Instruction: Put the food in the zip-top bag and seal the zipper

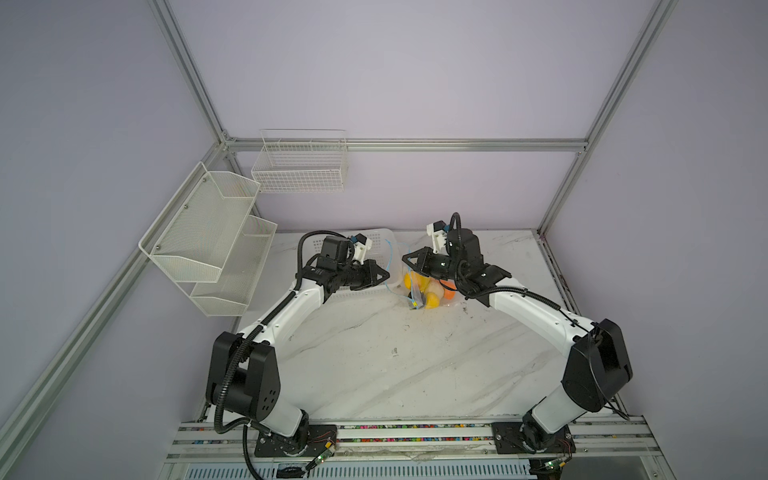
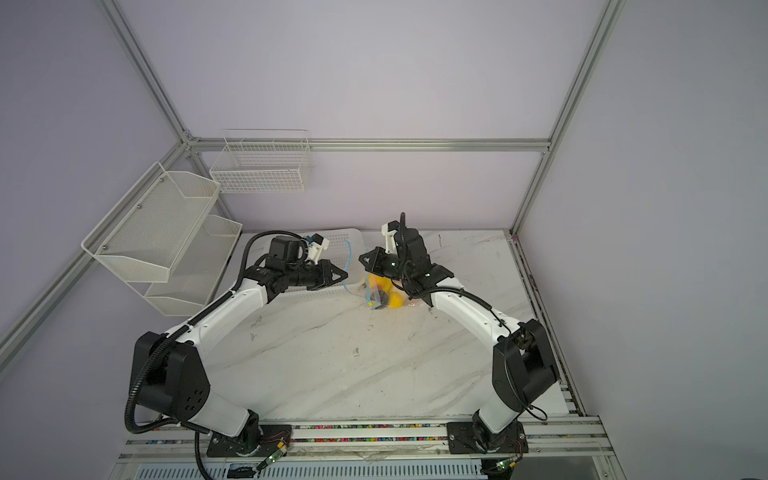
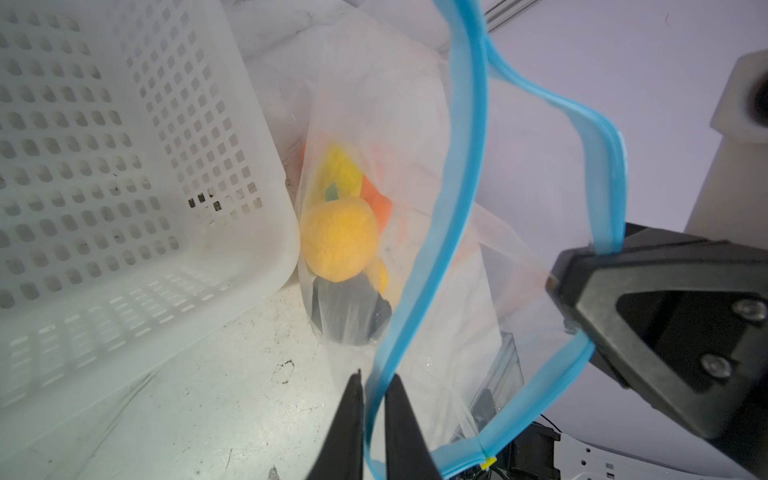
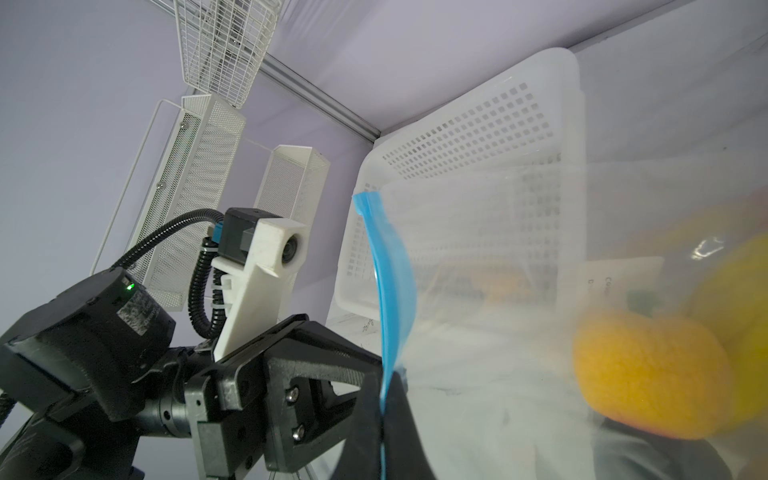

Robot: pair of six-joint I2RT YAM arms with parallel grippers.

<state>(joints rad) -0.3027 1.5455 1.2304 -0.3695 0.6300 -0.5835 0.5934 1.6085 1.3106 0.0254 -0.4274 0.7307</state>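
Note:
The zip-top bag (image 1: 424, 293) (image 2: 384, 297) stands on the marble table beside the white basket, its mouth held up between both arms. Inside it lies the food: a yellow ball (image 3: 338, 239), an orange piece (image 3: 376, 203), a dark piece (image 3: 353, 316) and an orange-yellow ball (image 4: 648, 374). The light-blue zipper (image 3: 469, 166) (image 4: 392, 282) gapes in an open loop, with the yellow slider (image 3: 488, 461) at one end. My left gripper (image 3: 374, 386) (image 1: 387, 275) is shut on one side of the zipper strip. My right gripper (image 4: 382, 399) (image 1: 404, 258) is shut on the opposite side.
A white perforated basket (image 3: 124, 166) (image 1: 376, 241) sits right beside the bag, under my left wrist. Mesh shelves (image 1: 208, 232) hang on the left wall and a wire basket (image 1: 299, 162) on the back wall. Open marble tabletop (image 1: 395, 365) lies in front.

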